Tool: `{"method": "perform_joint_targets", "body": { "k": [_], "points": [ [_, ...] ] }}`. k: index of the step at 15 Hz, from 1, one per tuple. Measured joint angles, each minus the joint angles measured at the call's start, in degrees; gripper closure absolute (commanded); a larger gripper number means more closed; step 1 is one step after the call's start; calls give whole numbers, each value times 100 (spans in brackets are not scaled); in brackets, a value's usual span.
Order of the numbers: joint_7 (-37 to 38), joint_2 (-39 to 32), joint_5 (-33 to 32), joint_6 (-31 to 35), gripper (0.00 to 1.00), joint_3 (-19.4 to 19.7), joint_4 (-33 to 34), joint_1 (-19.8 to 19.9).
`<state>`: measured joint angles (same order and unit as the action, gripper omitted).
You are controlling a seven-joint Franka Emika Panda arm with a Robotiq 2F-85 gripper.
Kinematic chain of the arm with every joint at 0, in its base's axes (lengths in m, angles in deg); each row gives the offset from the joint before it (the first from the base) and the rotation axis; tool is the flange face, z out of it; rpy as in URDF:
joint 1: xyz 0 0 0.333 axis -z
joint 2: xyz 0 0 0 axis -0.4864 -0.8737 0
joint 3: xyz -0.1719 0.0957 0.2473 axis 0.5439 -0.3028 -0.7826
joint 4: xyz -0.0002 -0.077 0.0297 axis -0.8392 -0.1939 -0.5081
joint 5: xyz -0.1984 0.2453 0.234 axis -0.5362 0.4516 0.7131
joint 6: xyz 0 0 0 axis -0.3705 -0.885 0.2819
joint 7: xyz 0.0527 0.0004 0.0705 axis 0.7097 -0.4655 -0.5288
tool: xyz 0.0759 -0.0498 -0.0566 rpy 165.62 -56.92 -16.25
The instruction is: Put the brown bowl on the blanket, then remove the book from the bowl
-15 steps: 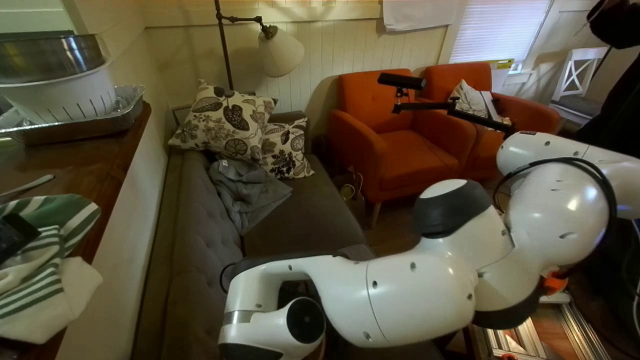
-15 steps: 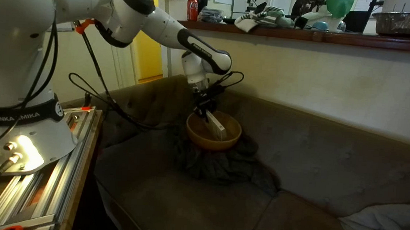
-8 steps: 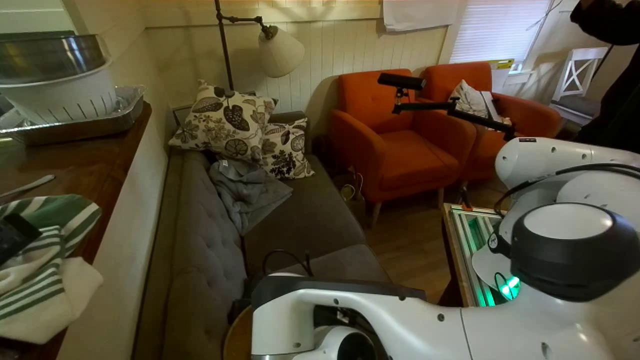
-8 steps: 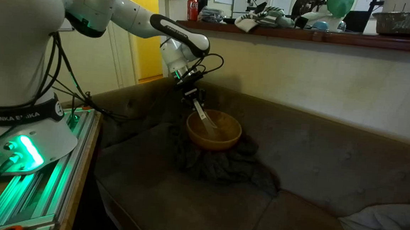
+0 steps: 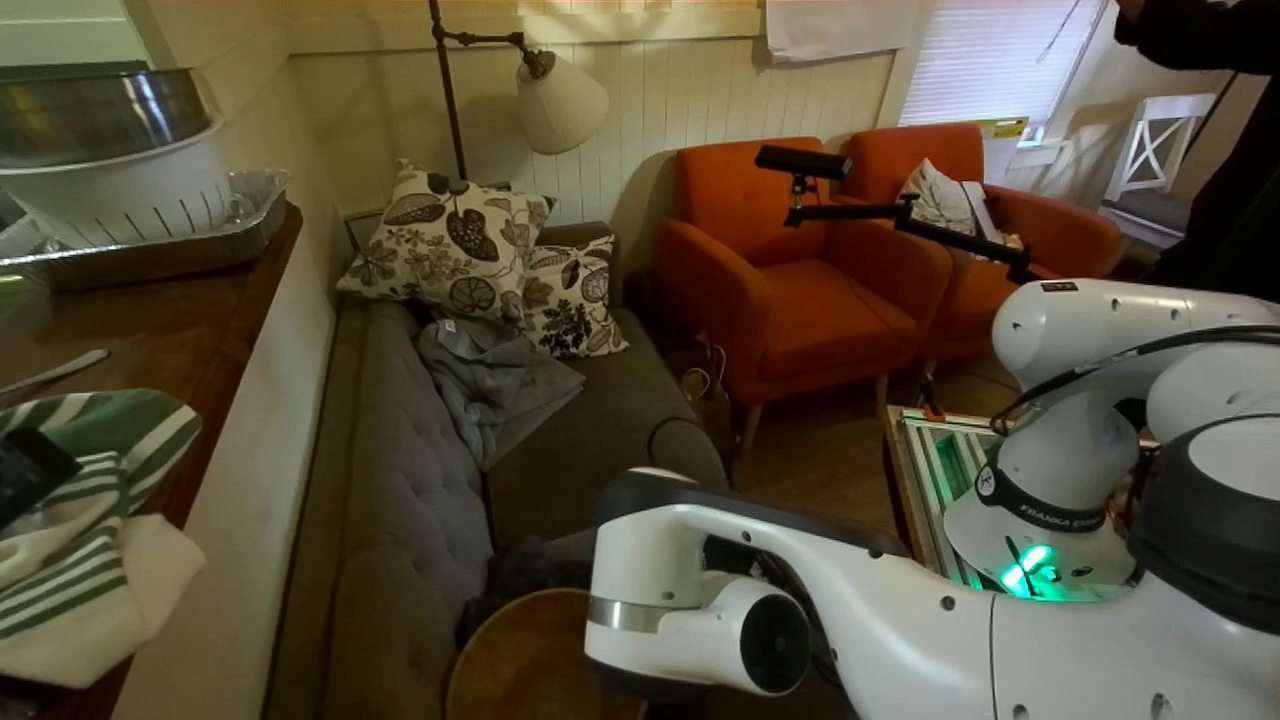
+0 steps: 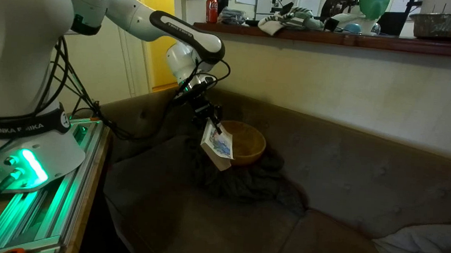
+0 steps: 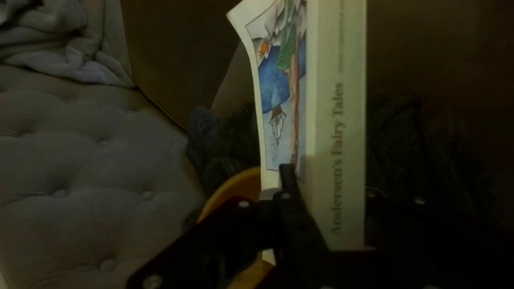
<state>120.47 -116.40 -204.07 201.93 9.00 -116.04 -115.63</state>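
Brown bowl (image 6: 249, 143), round, upright; blanket (image 6: 245, 185), dark, rumpled, lies beneath bowl; book (image 6: 218, 145), "Andersen's Fairy Tales", tilted, beside bowl.

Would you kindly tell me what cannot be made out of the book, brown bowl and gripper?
- The book: one end, cut off by the wrist view's top edge.
- Small print on its spine: too small and blurred to read in the wrist view.
- The brown bowl: in an exterior view, partly covered by the arm and cut off by the bottom edge.
- The gripper: one fingertip, hidden behind the book in an exterior view.
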Motion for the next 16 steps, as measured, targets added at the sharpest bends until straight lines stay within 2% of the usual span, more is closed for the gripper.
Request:
{"method": "perform_joint_targets", "body": {
  "k": [2, 3, 6, 7, 10, 13, 16],
  "points": [
    [-16, 128, -3, -721, 94, 54, -622, -170],
    [-23, 243, -3, -1105, 76, 38, -928, -215],
    [-538, 734, 237, -1904, 76, -47, -1616, -170],
    [-622, 852, 255, -1944, 94, -49, -1703, -152],
    [-617, 916, 257, -1929, 94, -19, -1743, -149],
    [-294, 587, 244, -1895, 94, 444, -1986, -260],
    [-331, 295, 462, -1883, 94, 1064, -2673, -378]
  ]
}}
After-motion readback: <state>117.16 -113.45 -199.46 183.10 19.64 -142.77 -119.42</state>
